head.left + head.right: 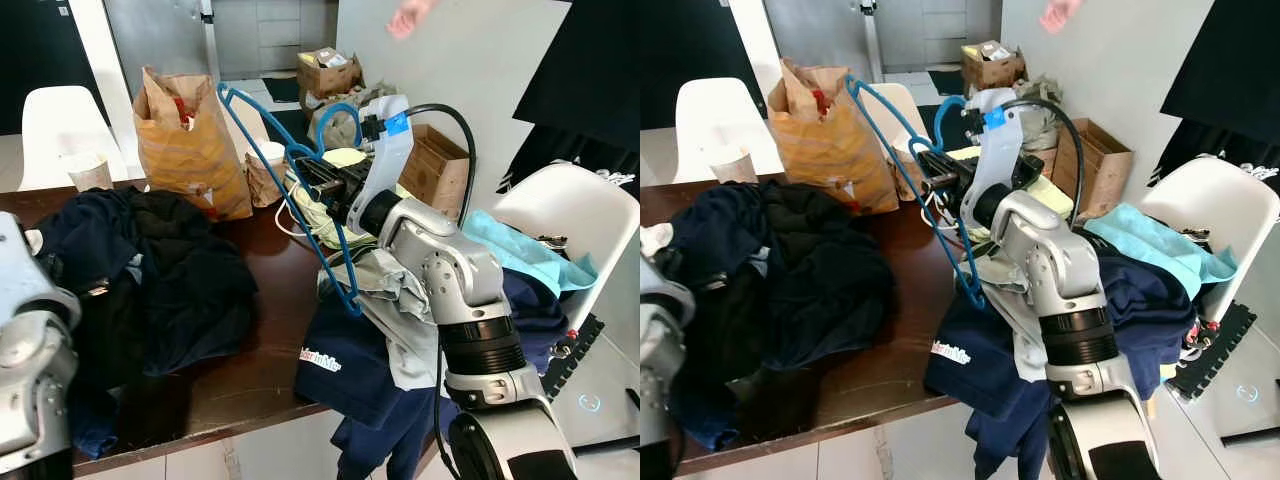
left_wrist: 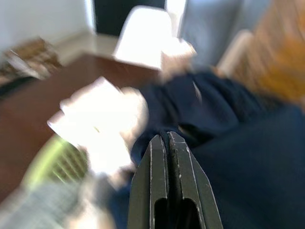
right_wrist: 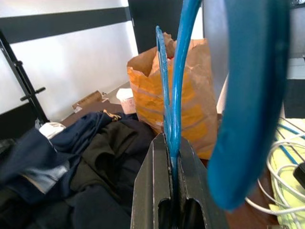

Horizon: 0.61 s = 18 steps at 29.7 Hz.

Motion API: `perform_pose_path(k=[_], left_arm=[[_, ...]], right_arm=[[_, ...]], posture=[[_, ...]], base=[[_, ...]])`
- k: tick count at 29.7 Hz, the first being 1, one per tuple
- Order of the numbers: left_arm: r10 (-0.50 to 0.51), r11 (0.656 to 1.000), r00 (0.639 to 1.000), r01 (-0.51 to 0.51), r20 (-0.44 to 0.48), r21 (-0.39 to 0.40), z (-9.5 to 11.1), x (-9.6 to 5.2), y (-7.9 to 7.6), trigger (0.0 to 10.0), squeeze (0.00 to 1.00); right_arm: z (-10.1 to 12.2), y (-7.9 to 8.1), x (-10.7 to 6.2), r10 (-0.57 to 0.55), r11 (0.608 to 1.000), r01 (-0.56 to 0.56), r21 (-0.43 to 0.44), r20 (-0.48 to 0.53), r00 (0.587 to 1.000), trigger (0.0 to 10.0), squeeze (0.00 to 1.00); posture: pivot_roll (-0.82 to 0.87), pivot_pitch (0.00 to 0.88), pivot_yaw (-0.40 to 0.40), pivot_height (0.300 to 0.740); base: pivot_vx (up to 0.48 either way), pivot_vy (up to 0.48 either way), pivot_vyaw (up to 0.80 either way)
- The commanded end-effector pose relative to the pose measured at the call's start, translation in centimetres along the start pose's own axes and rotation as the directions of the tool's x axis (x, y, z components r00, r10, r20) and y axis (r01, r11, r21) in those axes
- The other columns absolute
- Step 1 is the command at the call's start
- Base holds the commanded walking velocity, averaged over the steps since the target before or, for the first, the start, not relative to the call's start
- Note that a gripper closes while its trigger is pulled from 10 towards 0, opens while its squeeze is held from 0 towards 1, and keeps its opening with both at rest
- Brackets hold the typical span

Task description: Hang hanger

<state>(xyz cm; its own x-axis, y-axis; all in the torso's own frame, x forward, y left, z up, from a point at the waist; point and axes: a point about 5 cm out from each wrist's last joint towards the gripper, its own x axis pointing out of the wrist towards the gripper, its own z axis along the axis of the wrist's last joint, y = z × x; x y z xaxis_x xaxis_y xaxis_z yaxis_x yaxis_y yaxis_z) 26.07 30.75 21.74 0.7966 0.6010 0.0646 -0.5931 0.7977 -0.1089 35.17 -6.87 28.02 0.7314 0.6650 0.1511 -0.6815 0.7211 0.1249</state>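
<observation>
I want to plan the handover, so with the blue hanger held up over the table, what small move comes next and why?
Probably hold the blue plastic hanger still while the left arm moves. The right gripper is shut on it, but its lower corner hangs close above the grey garment on the dark wooden table and could snag.

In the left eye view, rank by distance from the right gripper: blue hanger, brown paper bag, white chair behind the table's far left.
1. Blue hanger: clamped in the right gripper, above the table.
2. Brown paper bag: upright on the table, to the gripper's left.
3. White chair: beyond the table's far left corner, farthest.
</observation>
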Motion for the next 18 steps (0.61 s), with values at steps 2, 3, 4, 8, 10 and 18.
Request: perform_pose_path(k=[2, 3, 4, 8, 10, 18], left_arm=[[0.105, 0.994, 0.973, -0.102, 0.205, -0.026, 6.1, 1.0, 2.8, 0.0, 0.0], [0.105, 0.994, 0.973, -0.102, 0.205, -0.026, 6.1, 1.0, 2.8, 0.0, 0.0], [0.105, 0.994, 0.973, -0.102, 0.205, -0.026, 6.1, 1.0, 2.8, 0.0, 0.0], [0.099, 0.988, 0.806, -0.148, 0.584, 0.037, 17.8, -0.3, 4.1, 0.0, 0.0], [0.105, 0.983, 0.729, -0.181, 0.676, 0.042, 21.1, -1.4, 4.5, 0.0, 0.0], [0.04, 0.954, 0.372, -0.29, 0.927, 0.075, 29.2, -7.6, 2.9, 0.0, 0.0]], right_arm=[[0.2, -0.1, -0.1, -0.009, 1.0, 0.009, -0.004, 0.007, 1.0, 10.0, 0.0], [0.2, -0.1, -0.1, -0.009, 1.0, 0.009, -0.004, 0.007, 1.0, 10.0, 0.0], [0.2, -0.1, -0.1, -0.009, 1.0, 0.009, -0.004, 0.007, 1.0, 10.0, 0.0], [0.4, -0.2, 0.1, -0.008, 1.0, 0.008, 0.0, 0.014, 1.0, 10.0, 0.0], [0.4, -0.1, 0.2, -0.005, 1.0, 0.005, 0.003, 0.017, 1.0, 10.0, 0.0], [0.5, 0.0, 0.3, -0.003, 1.0, 0.003, 0.009, 0.026, 1.0, 10.0, 0.0]], posture=[[0.03, 0.0, -0.009, 0.74], [0.03, 0.0, -0.009, 0.74], [0.03, 0.0, -0.009, 0.74], [0.05, 0.0, -0.015, 0.74], [0.06, 0.0, -0.016, 0.74], [0.06, 0.0, -0.015, 0.74]], base=[[0.0, 0.0, 0.0], [0.0, 0.0, 0.0], [0.0, 0.0, 0.0], [0.0, 0.0, 0.0], [0.0, 0.0, 0.0], [0.0, 0.0, 0.0]])
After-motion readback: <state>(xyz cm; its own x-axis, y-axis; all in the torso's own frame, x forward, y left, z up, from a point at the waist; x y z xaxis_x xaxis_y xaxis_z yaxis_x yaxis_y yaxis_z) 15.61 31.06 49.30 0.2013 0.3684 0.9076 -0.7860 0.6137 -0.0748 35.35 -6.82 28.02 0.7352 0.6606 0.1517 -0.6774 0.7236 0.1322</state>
